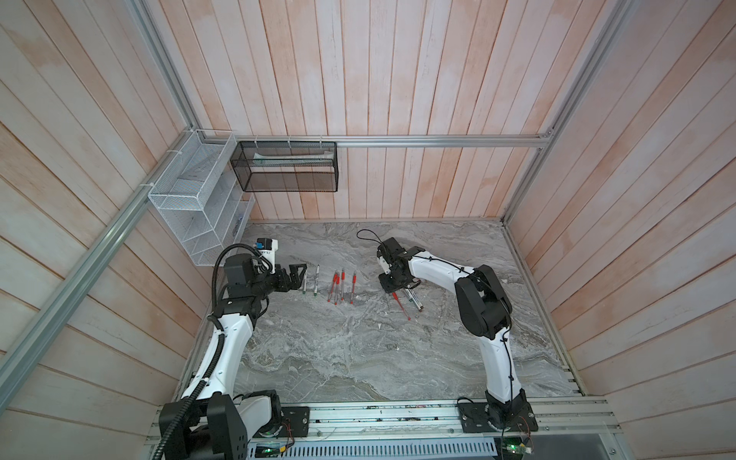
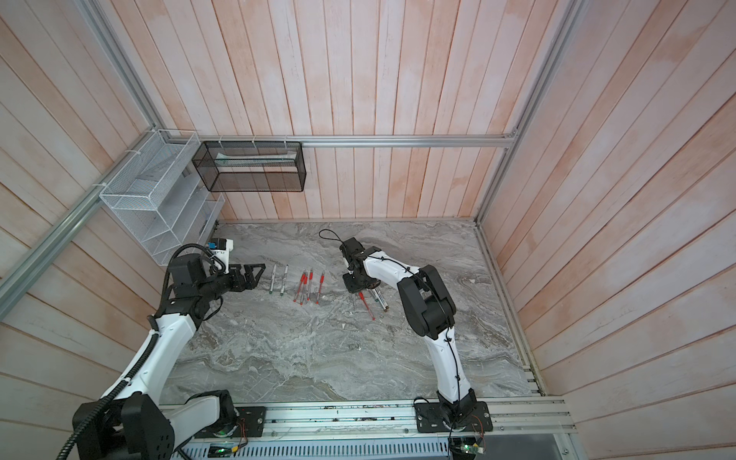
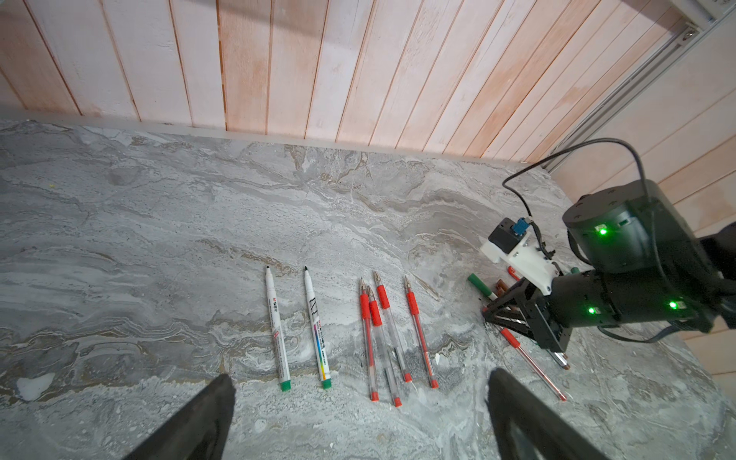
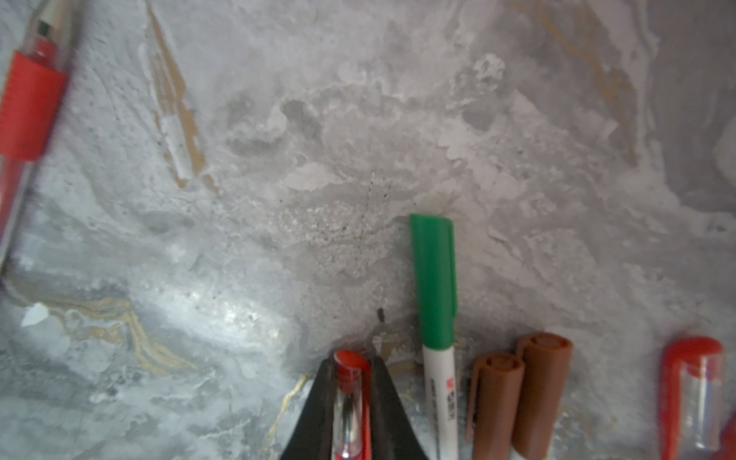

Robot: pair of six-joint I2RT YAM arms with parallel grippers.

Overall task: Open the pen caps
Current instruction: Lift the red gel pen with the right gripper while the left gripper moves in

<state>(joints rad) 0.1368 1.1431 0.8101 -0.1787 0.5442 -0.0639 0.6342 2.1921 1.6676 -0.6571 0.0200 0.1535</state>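
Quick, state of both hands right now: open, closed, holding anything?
Left hand: open, holding nothing.
Right hand: closed on a red pen cap that is on its pen.

On the marble table (image 2: pixel 278 358) the left gripper (image 2: pixel 261 276) hangs just beside two white markers (image 2: pixel 273 278), jaws apart. Red pens (image 2: pixel 309 283) lie side by side in the middle. The right gripper (image 2: pixel 360 287) is down on the far end of a red pen (image 2: pixel 367 306), with pale pens (image 2: pixel 378 299) alongside
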